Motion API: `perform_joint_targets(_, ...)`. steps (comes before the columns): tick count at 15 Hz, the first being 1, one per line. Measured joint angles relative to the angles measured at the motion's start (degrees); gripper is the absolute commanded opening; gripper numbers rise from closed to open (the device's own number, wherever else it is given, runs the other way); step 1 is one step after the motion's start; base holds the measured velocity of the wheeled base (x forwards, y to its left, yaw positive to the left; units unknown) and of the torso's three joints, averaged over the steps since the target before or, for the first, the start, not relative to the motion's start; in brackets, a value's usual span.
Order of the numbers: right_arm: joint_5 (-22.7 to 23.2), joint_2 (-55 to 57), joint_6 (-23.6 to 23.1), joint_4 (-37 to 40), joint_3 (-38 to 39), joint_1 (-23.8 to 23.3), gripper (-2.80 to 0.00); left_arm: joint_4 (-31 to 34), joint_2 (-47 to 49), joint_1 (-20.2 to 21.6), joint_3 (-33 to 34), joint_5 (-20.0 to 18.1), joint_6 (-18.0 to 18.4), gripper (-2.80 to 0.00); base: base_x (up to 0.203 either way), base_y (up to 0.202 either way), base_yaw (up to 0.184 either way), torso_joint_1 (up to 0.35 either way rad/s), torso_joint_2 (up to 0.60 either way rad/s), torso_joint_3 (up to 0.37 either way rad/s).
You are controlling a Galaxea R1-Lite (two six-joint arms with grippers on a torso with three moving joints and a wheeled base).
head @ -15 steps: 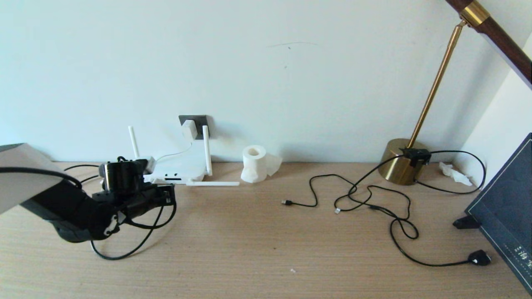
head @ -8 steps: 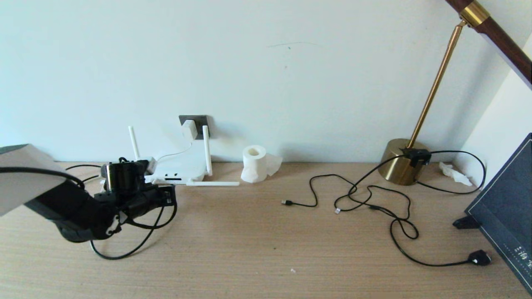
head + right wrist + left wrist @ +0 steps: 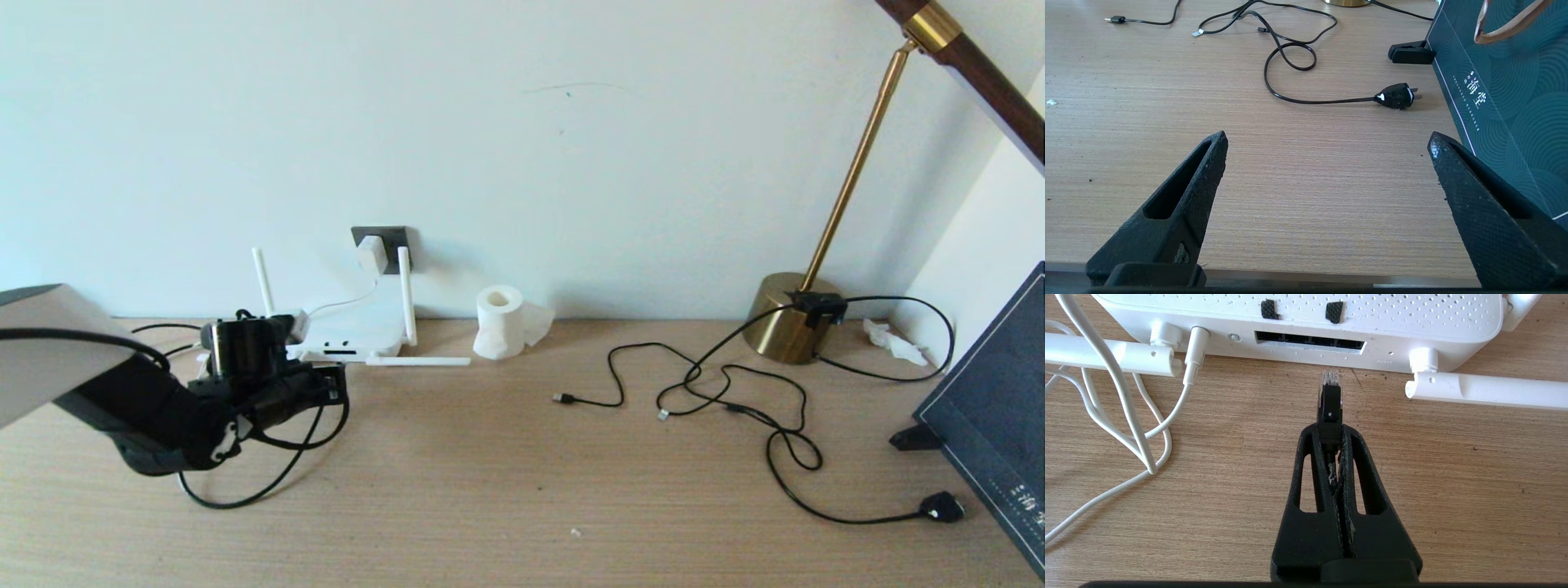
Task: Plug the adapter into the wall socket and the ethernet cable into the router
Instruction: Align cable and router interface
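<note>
Barely anything has shifted: the left gripper (image 3: 1331,430) is still in front of the router (image 3: 1306,318), pinched tight on the ethernet cable (image 3: 1329,404). Its clear tip sits just short of the port slot. Keep it level and push straight in. Far right, the right gripper (image 3: 1327,143) gapes wide, idle.

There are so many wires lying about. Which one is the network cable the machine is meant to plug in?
Start at the white router against the wall, under the wall socket. Just in front of it the left gripper is shut on the ethernet cable, plug aimed at the dark ports but short of them. Unlike the loose black leads near the brass lamp, it ends in a clear tip.
</note>
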Motion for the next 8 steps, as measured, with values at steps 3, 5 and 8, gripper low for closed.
perform_joint_targets(3, 0.01, 0.00, 0.01, -0.01, 0.00, 0.00, 0.00, 0.04, 0.00, 0.00, -0.17, 0.01, 0.05, -2.80, 0.000, 0.000, 0.000, 0.000, 0.00, 0.000)
perform_joint_targets(5, 0.00, 0.00, 0.02, 0.00, 0.00, 0.00, 0.00, 0.04, 0.02, -0.05, -0.19, 0.04, 0.05, -2.80, 0.000, 0.000, 0.000, 0.000, 0.00, 0.000)
perform_joint_targets(8, 0.00, 0.00, 0.00, -0.02, 0.00, 0.00, 0.00, 0.06, 0.00, -0.11, -0.30, 0.06, 0.11, -2.80, 0.000, 0.000, 0.000, 0.000, 0.00, 0.000)
